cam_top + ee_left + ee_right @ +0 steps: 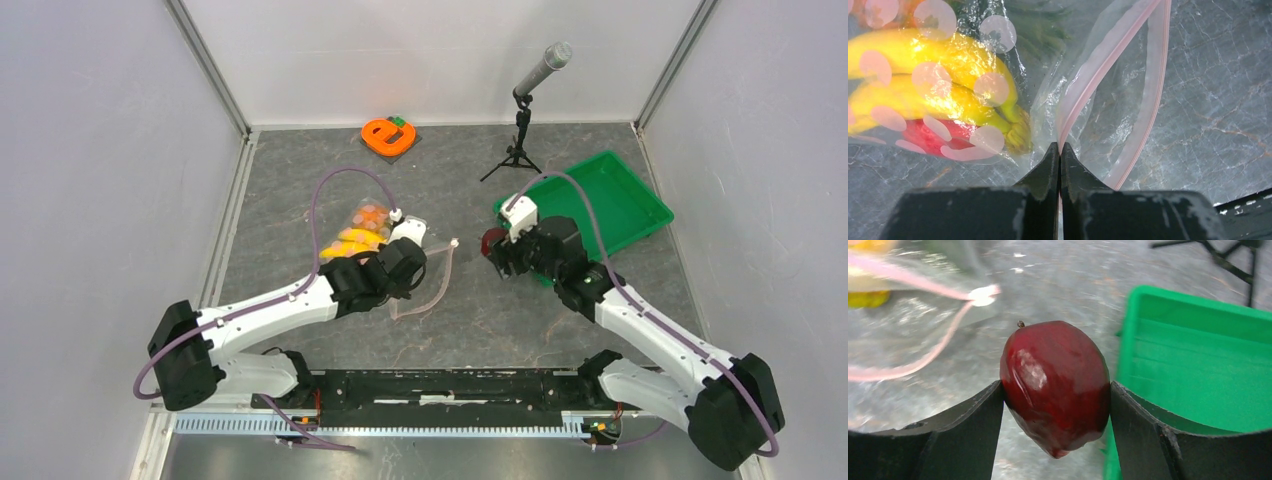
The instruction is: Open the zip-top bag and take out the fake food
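Note:
The zip-top bag lies left of centre, its mouth open with the pink zip strip curling to the right. In the left wrist view the bag holds a yellow banana bunch and a red apple; an orange fruit shows at its far end. My left gripper is shut on the bag's pink zip edge. My right gripper is shut on the dark maroon fruit and holds it above the table beside the green tray.
The green tray stands at the right, tilted. A microphone on a small tripod stands at the back centre. An orange "e"-shaped object lies at the back. Walls close in the left, right and back.

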